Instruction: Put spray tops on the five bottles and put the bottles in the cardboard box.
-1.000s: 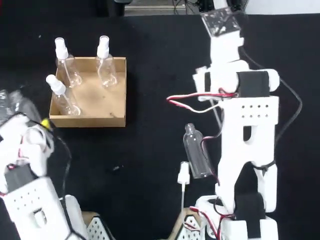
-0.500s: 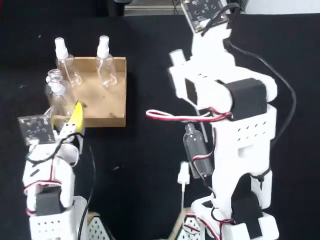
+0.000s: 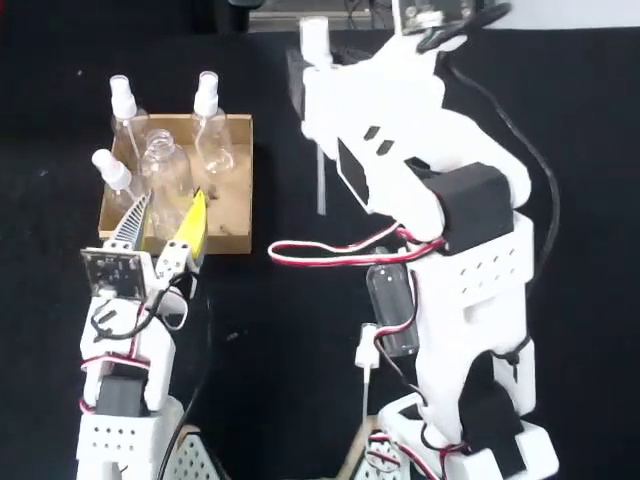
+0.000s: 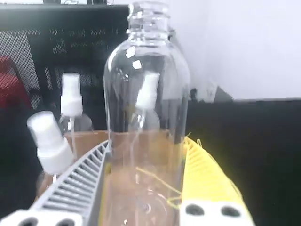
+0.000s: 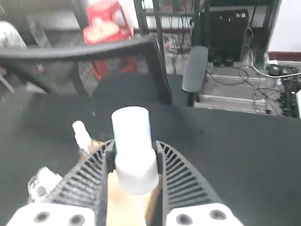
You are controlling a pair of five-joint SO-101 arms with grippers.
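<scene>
Toward the far left of the black table [image 3: 260,300], short of its back edge: the cardboard box [image 3: 232,190], squared to the cloth. Wide bare cloth to the box's right and between the box and the arm bases. Inside, hemmed along the back and left walls by three capped bottles [image 3: 210,125]; bare cardboard floor across the right half.

Grips the uncapped bottle [image 3: 165,168] [image 4: 146,70] upright with the left gripper [image 3: 165,212] [image 4: 146,146], grey finger on one side, yellow finger on the other, over the front part of the box and just beside the front-left capped one. Contact between bottle base and box floor: impossible to tell.

Pinches the held spray top [image 3: 313,35] [image 5: 131,127] with the right gripper [image 3: 313,58] [image 5: 135,147], high above the cloth beyond the box's right rear corner, with a thin dip tube [image 3: 320,180] straight down below it.

Clear plastic on the gripped bottle, rounded shoulders, open threaded neck, capped ones visible straight through its wall. White and cylindrical at the head of the held spray top.

Near the right arm's base, flat on the cloth, a second uncapped bottle [image 3: 388,310], partly hidden by that arm, with a loose spray top [image 3: 368,348] just beside it on the left.
</scene>
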